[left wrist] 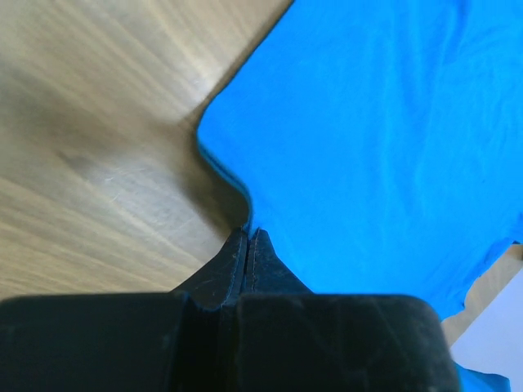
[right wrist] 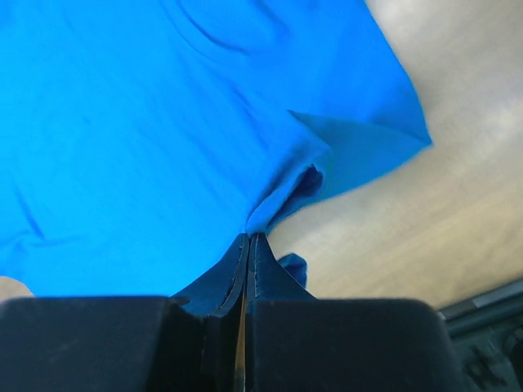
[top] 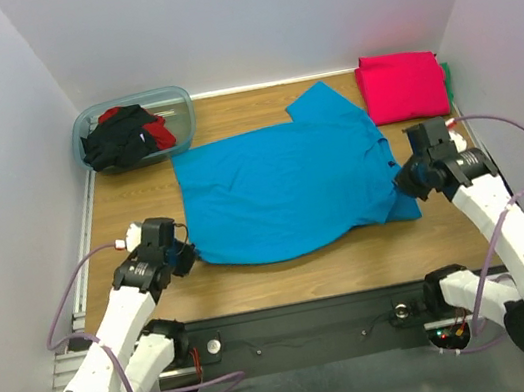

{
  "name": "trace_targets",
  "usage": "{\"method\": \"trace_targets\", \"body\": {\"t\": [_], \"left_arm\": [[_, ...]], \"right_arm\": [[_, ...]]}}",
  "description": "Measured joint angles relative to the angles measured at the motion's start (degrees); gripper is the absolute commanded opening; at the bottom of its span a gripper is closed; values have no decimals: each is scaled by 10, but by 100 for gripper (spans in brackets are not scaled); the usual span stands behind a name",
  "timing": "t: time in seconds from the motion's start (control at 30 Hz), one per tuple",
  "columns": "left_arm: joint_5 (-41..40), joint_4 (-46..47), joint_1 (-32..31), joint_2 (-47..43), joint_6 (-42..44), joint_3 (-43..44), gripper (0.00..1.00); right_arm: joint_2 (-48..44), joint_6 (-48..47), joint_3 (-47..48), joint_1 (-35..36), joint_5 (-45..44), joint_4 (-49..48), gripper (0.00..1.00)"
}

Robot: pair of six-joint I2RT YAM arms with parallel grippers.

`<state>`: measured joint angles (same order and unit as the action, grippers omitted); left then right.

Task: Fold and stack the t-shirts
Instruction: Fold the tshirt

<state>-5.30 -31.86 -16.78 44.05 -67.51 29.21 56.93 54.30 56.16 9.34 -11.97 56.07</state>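
Wooden table (top: pixel 355 261) fills mid-frame, with the blue shirt (top: pixel 281 188) at centre, its near edge held up off the table. Left gripper (top: pixel 184 258) pinches its lower-left edge; right gripper (top: pixel 407 181) pinches its right edge. Pink shirt (top: pixel 403 83) lies folded upper right. Black shirt (top: pixel 116 145) and red shirt (top: pixel 161 133) fill the tub (top: pixel 179 95) upper left.

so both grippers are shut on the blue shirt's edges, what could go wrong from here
1. The left gripper pinches only the very edge of the turquoise shirt; the cloth may slip out as it is lifted.
2. At the right gripper the cloth is bunched and doubled over, so the fold could trap a crease.
3. The folded pink shirt lies close by; a wide sweep might disturb it.
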Motion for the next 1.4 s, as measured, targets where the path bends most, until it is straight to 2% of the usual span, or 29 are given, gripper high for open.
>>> {"method": "trace_targets", "body": {"t": [0.23,0.63,0.87,1.07,1.1,1.2,1.23,1.3,1.33,1.4], "left_arm": [[-10,36,5,76,10,47,0],[-4,108,54,256,42,95,0],[-1,125,84,300,61,115,0],[1,137,94,319,72,121,0],[2,140,96,323,74,121,10],[5,148,103,337,78,121,56],[6,151,105,343,83,122,81],[5,157,109,351,84,122,90],[6,158,111,353,87,123,94],[6,159,116,357,87,131,96]], "right_arm": [[100,-12,52,0,-5,-76,0],[228,-12,90,0,-22,-189,0],[315,-24,142,0,-23,-224,0],[347,-31,165,0,-35,-235,0],[352,-32,169,0,-37,-236,1],[370,-34,181,0,-40,-240,0],[380,-36,186,0,-40,-240,0],[397,-38,196,0,-41,-241,1],[408,-40,202,0,-40,-242,4],[437,-48,222,0,-38,-244,11]]}}
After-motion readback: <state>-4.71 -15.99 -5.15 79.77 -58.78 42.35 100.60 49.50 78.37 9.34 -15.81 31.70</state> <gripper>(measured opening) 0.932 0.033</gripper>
